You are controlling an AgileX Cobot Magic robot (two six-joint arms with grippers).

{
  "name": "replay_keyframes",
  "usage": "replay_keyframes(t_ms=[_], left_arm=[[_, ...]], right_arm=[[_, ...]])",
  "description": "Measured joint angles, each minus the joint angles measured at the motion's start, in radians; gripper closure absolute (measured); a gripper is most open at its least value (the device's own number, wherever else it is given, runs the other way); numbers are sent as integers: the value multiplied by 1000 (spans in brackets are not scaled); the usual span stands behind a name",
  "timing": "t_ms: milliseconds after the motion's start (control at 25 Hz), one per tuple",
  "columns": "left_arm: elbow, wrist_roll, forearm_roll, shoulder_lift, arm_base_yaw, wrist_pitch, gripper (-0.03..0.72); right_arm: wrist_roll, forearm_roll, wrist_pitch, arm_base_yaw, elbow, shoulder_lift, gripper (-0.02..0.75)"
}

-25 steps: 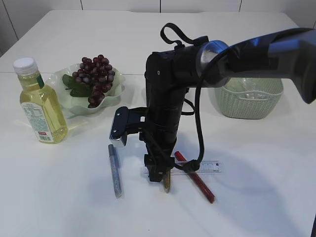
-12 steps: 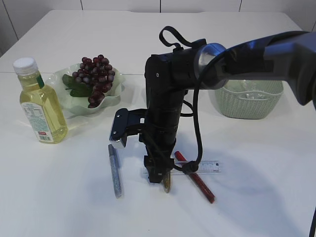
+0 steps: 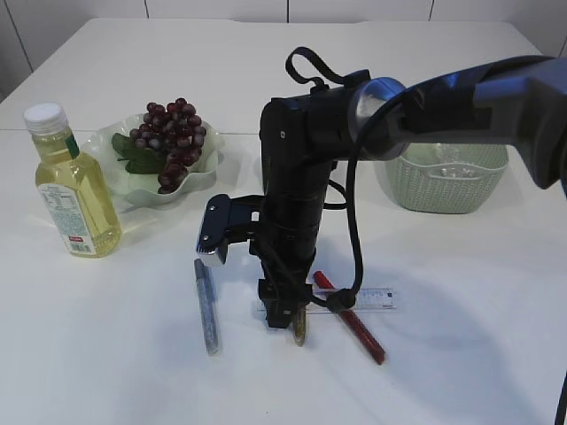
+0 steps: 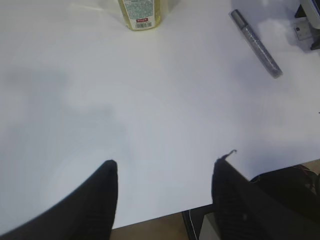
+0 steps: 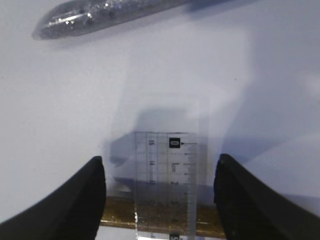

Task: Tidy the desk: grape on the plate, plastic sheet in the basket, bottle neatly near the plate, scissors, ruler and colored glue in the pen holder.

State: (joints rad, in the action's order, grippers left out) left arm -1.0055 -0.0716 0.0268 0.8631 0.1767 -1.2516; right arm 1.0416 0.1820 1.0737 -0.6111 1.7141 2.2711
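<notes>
Right now the right gripper (image 5: pixel 160 195) stands at the lower centre of the right wrist view with its jaws wide apart, straddling the end of the clear ruler (image 5: pixel 167 170) and holding nothing; the spacing looks chosen to clear the ruler's width before closing. Under the ruler lies a gold stick, apparently one of the colored glue pens (image 5: pixel 150 212), which may make a clean pinch harder. A silver glitter glue (image 5: pixel 105 15) lies across the top of that view. In the exterior view the right arm (image 3: pixel 292 177) comes down steeply at mid-frame onto the ruler (image 3: pixel 372 298), with a red glue pen (image 3: pixel 359 332) lying slantwise across it and the silver one (image 3: pixel 206 310) just to the left.

The left gripper (image 4: pixel 165 190) hovers over bare table (image 4: pixel 100 100) near its front edge, also well open and empty, seemingly parked clear of the working arm.

At upper left the grape bunch (image 3: pixel 173 142) already rests on the plate (image 3: pixel 106 146), and the bottle (image 3: pixel 75 181) stands upright beside it. The green basket (image 3: pixel 447 181) sits at the right, partly hidden by the arm. Pen holder and scissors are not visible.
</notes>
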Motion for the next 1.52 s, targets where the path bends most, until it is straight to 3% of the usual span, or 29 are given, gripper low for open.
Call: replay_keyframes(t_ms=[1520], left_arm=[[0,0,-1,0,0,0,254]], right_arm=[[-2,0,0,0,0,0,209]])
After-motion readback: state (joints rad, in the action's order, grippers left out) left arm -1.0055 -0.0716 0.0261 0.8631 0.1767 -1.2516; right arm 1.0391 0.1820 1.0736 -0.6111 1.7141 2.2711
